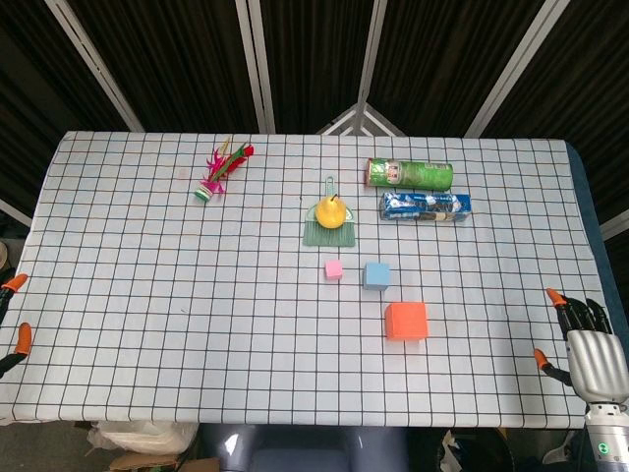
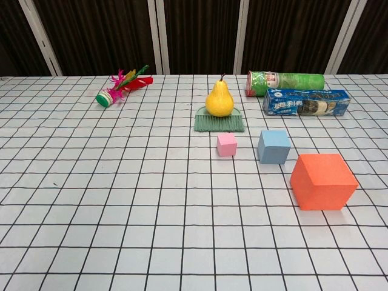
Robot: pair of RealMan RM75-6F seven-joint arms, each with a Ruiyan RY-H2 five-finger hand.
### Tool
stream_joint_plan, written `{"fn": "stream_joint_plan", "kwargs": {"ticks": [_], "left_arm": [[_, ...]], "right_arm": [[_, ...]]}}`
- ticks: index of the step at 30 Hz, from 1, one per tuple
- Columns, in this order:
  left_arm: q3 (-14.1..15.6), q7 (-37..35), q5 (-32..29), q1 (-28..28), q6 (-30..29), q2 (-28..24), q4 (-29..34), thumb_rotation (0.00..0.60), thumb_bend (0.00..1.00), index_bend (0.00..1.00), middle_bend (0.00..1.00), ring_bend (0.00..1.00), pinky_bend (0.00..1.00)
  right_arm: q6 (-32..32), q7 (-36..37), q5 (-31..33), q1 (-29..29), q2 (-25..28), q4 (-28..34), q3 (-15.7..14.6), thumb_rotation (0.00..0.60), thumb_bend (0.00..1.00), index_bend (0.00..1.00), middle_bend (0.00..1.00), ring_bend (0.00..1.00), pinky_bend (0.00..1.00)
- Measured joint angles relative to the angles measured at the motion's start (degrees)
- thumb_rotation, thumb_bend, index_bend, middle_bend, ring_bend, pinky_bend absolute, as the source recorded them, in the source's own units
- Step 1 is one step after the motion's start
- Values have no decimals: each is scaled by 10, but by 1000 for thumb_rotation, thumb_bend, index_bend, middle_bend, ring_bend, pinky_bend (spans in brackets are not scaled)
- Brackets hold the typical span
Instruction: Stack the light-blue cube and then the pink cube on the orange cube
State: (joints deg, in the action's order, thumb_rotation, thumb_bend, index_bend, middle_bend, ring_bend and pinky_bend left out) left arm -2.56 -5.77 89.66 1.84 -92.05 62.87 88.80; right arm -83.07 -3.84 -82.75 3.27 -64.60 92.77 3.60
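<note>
- While all three cubes sit apart on the white, black-gridded cloth of the surface [image 1: 147, 324], none is stacked; the large orange foam cube [image 1: 406, 321] lies nearest the robot, right of centre; in the chest view it is the biggest block [image 2: 322, 181]
- the light-blue cube [image 1: 376, 275] stands just beyond the orange one and slightly to its left, near it but not touching; seen from the chest [image 2: 273, 147]
- the small pink cube [image 1: 334, 268] sits just left of the light-blue cube with a gap between them [image 2: 227, 144]
- the right hand [image 1: 590, 354] shows at the right edge of the surface in the head view, silver back upward, dark orange-tipped fingers spread, holding nothing, well apart from the cubes
- the left hand [image 1: 14, 324] is barely in view at the left edge; only orange fingertips show, but they stand well apart, so it is open
- a yellow pear [image 2: 219, 100] rests on a green hand brush [image 2: 219, 121] beyond the cubes
- a green cylindrical snack can [image 2: 285, 81] lies on its side at the far right; a blue packet of sandwich biscuits [image 2: 306, 102] lies just in front of it
- a red and pink feathered shuttlecock [image 2: 121, 86] lies at the far left
</note>
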Motion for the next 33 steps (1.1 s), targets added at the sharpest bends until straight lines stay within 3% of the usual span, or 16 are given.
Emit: {"fn": "stream_joint_plan", "kwargs": {"ticks": [29,31,33], "left_arm": [[3,19,6,0,-3,4,9,600,600,102,46,0,0],[2,15,5,-1,-4,3,10,600,600,102,46,0,0],[1,10,4,-2,-8,1,9,600,600,102,46,0,0]], "right_arm": [[-4,1,-2,-3,1,1,-2,600,326,6,160,143,87],[-8,4,-8,-2,-1,0,0,600,326,19,160,163,87],[-12,11,-17,0,-3,-1,1,600,326,37,200,249,136]]}}
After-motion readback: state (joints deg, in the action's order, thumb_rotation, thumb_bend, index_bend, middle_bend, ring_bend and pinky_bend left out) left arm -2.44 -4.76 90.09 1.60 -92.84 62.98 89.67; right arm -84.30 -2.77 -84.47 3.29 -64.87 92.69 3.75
